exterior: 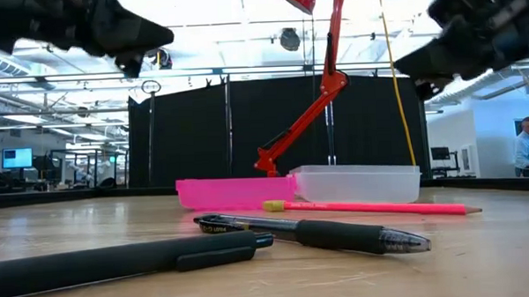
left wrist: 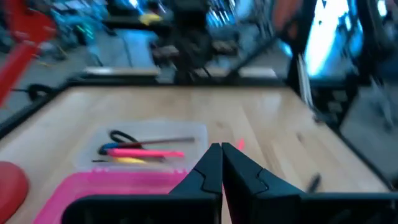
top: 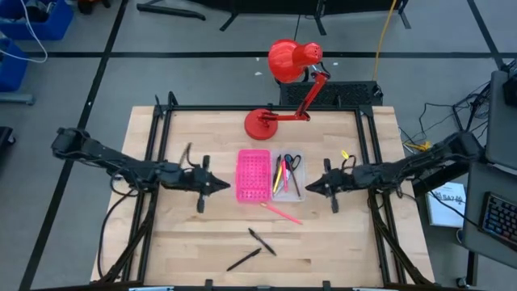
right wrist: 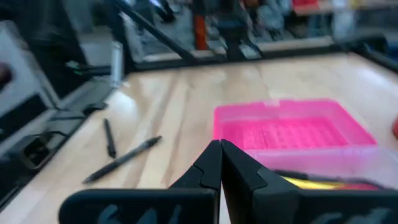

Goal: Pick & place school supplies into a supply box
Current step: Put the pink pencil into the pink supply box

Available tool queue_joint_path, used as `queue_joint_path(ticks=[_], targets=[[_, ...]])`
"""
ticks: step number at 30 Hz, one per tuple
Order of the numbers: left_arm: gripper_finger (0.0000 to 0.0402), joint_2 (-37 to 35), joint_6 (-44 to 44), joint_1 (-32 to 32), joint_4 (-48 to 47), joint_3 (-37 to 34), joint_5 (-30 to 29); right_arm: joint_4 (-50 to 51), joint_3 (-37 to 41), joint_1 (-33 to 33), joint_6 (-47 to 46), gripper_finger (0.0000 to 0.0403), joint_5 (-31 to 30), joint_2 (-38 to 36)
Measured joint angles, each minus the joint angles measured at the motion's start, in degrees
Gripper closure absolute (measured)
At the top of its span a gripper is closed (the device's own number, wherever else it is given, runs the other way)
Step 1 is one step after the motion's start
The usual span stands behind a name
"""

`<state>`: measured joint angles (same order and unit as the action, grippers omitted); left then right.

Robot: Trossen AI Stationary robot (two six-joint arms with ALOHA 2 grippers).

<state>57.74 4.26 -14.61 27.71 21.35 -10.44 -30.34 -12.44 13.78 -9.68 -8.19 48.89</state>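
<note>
Pink and clear plastic made up the supply box (top: 266, 176), which lay at mid-table in front of the red desk lamp (top: 284, 89): a perforated pink half (top: 252, 175) joined to a clear tray (top: 296, 191). Several pens and pencils and small black-handled scissors (top: 292, 162) already lay in the clear tray. A pink pencil (top: 282, 212) rested on the wooden table (top: 202, 242) just beside the box's near edge, and two black pens (top: 253, 249) lay separately nearer the table's front edge, well apart from the box. The left gripper (top: 227, 187) hovered above the table just beside the pink half, fingers pressed together on nothing. The right gripper (top: 309, 188) hovered just beside the clear tray, likewise pressed together and empty.

The loose pencil and pens would probably be light, stiff and smooth-sided, apt to roll or swivel if nudged. A pinch across the barrel near its middle, fingers straddling it from above, seemed the soundest hold; the pens' darker grip sleeves, seen in the low view, might slip less.
</note>
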Motion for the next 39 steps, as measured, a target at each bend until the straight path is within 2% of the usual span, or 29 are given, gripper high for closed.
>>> queue_joint_path(ticks=[3, 5, 9, 14, 19, 23, 26, 29, 36, 39], targets=[[0.0378, -0.35, 2.55, -0.2, 9.6, -5.09, -3.67, 4.45, -7.24, 4.18, -4.86, 0.0403, -8.66, 8.66], [0.0373, -0.27, 3.25, -0.2, 12.91, -7.37, -5.44, 9.53, -13.73, 5.88, -7.78, 0.0403, -11.47, 15.43], [0.037, -0.31, 3.8, -0.2, 14.19, -9.39, -8.74, 27.13, -30.44, 7.46, -14.14, 0.0403, -9.86, 29.58], [0.0369, -0.04, 4.93, -0.11, 14.12, -9.91, -10.68, 48.5, -50.84, 7.94, -11.38, 0.0403, -6.1, 46.42], [0.0369, -0.04, 5.47, -0.16, 14.08, -9.91, -11.32, 54.1, -63.3, 7.67, -8.95, 0.0386, -4.68, 56.95], [0.0369, 0.0, 7.29, -1.45, 11.19, -9.91, -10.4, 56.48, -68.41, 6.48, -10.34, 0.0333, -2.05, 60.99], [0.0369, 0.0, 7.36, -2.46, 9.45, -9.91, -10.7, 57.49, -69.57, 5.01, -11.84, 0.0286, -1.99, 62.56], [0.0369, 0.0, 7.46, -2.78, 8.91, -9.91, -10.68, 58.93, -69.58, 3.15, -13.96, 0.0259, -2.0, 63.15], [0.0369, 0.0, 6.5, -2.78, 8.87, -9.91, -10.67, 61.21, -69.69, -0.34, -17.2, 0.0258, 3.76, 64.45], [0.0369, 0.0, 5.82, -2.69, 8.89, -9.91, -10.67, 63.27, -69.6, -0.15, -16.61, 0.0265, 3.78, 64.66]])
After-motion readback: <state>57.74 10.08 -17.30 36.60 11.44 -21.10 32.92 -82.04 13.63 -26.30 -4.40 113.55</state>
